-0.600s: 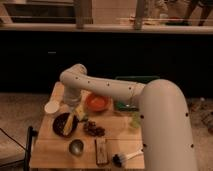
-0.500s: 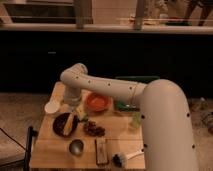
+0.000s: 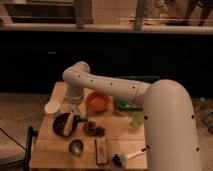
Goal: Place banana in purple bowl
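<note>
The banana (image 3: 69,123) is yellow and lies in the dark purple bowl (image 3: 59,126) on the left side of the wooden table (image 3: 50,150). It rests against the bowl's right half. My gripper (image 3: 75,110) hangs from the white arm directly above the bowl's far right rim, just over the banana's upper end. The arm hides part of the gripper.
An orange bowl (image 3: 97,101) stands right of the gripper and a white cup (image 3: 52,107) to its left. A dark bunch (image 3: 93,129), a metal cup (image 3: 76,147), a dark bar (image 3: 101,150) and a brush (image 3: 127,157) lie nearer. A green tray (image 3: 125,105) and a green cup (image 3: 137,120) are on the right.
</note>
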Motion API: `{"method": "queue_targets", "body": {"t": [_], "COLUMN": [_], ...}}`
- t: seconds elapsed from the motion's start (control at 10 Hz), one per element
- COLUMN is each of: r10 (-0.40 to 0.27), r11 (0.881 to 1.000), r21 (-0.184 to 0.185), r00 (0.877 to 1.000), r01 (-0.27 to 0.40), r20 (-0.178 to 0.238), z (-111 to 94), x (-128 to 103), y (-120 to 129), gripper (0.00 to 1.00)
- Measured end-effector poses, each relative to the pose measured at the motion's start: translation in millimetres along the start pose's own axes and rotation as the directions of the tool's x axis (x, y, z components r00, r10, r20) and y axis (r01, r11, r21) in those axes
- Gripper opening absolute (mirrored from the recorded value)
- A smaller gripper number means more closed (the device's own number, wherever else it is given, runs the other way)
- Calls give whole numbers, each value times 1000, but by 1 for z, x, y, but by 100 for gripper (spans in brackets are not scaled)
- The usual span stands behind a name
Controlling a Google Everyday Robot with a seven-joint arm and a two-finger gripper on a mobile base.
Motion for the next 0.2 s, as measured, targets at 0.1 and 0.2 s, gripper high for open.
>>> {"method": "queue_targets", "body": {"t": [0.1,0.2], "r10": [1,1], "r11": [1000,1000], "r21": [3,5], "r00": [1000,1000], "r01": [-1,-1], "r20": [-3,-7], "z": [0,-1], "x": [1,1], "y": [0,-1], "gripper": [80,80]}}
